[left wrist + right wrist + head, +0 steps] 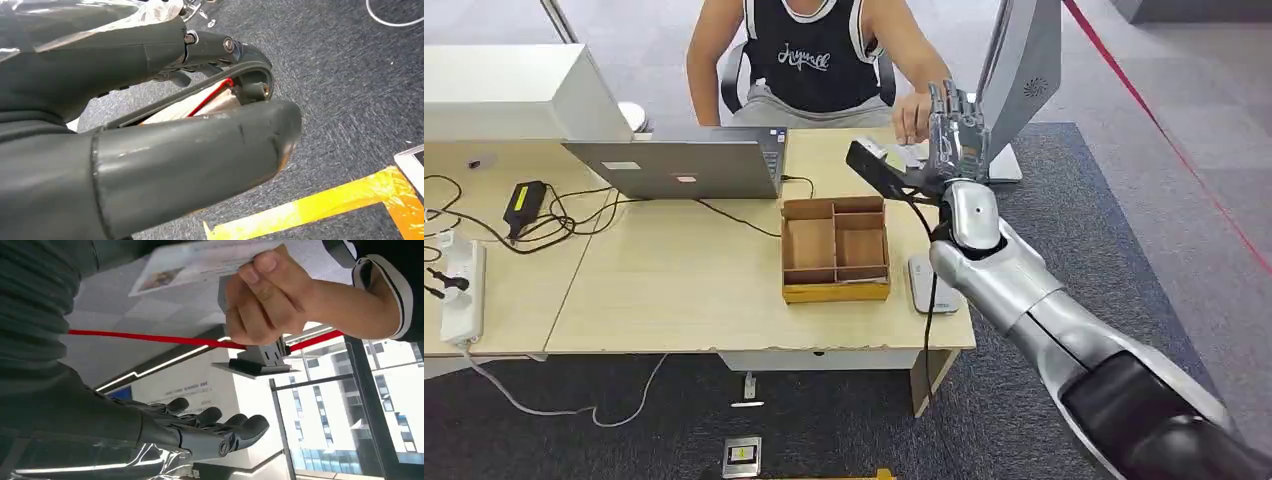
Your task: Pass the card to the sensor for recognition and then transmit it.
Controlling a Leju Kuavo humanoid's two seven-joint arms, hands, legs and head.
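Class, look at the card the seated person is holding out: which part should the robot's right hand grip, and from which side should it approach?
Grip the card's free end, away from the person's hand, which pinches one end. The right hand is raised, fingers extended, beside it, so coming from that unheld end seems best.

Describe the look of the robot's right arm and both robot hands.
The right arm has glossy silver shells, darkening to black near the shoulder, with a black cable hanging down from the wrist. The right robot hand is metallic grey with dark fingers. The left robot hand has a thick matte grey thumb and darker fingers fixed with visible screws.
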